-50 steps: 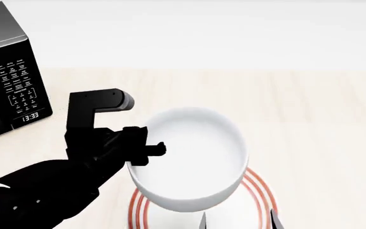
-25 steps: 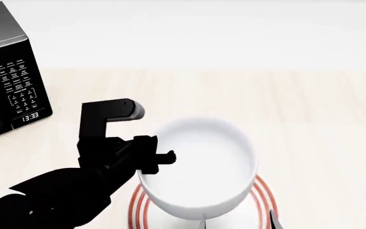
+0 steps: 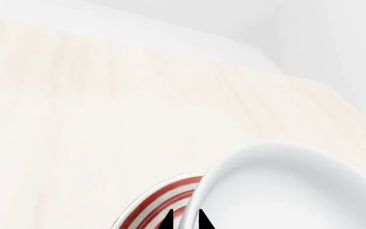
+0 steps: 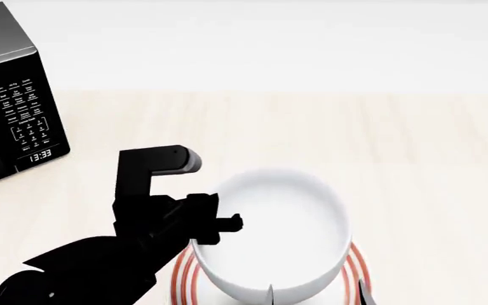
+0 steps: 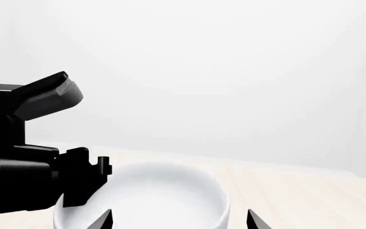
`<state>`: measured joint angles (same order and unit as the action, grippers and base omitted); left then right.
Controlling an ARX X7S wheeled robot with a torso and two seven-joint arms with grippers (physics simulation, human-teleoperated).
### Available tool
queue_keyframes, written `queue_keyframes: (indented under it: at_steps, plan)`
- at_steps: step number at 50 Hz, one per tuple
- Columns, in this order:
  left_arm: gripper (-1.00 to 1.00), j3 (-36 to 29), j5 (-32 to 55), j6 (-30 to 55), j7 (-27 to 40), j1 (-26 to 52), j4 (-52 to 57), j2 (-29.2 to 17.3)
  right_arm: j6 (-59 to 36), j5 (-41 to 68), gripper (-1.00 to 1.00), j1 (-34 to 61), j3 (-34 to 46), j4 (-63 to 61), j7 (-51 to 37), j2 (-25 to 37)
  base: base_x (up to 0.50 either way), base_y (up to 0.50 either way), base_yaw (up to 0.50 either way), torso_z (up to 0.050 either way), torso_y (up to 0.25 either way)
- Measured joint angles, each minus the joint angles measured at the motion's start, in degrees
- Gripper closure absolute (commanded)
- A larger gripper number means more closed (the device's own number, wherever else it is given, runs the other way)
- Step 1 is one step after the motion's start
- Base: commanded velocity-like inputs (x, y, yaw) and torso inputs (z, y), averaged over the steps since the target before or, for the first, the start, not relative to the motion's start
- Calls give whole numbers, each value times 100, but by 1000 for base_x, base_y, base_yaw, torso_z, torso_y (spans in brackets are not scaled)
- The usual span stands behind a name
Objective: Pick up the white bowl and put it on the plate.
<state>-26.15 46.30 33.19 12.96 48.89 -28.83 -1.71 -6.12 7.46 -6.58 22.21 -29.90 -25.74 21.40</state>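
— Handling-wise, how do you rate the white bowl (image 4: 271,232)?

— Stiff and glossy, so I would judge it slippery and liable to chip if dropped; probably not heavy for its depth. Its smooth sides offer nothing to grip, so the rim is the only sensible hold, one finger inside and one outside the wall.

— Is that how it is held?

— So it appears. The left tool (image 4: 223,222) sits at the bowl's left rim in the head view, and in the left wrist view two dark fingertips (image 3: 167,220) stand close together where the rim leaves the picture. I read it as clenched on the rim, though the contact itself is cut off.

— And where is the bowl?

— Over the plate (image 4: 183,270), whose red rings show on both sides beneath it. Whether it rests on the plate or hangs just above, I cannot tell.

— The other arm?

— The right tool (image 5: 179,218) shows only two fingertips, spread wide and grasping nothing, near the bowl's close edge.

— Anything else about?

— A black microwave (image 4: 11,95) stands well apart at the far left of the pale wooden bench (image 4: 413,159).
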Motion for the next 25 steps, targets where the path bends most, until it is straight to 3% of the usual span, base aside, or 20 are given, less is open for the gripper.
queue_keyframes:
  at_steps: [25]
  plan:
    - [100,-323,209,-314,59,-54,-149,-36,4,28,-100,21,28,7,-22,29,0,0,0,0,0]
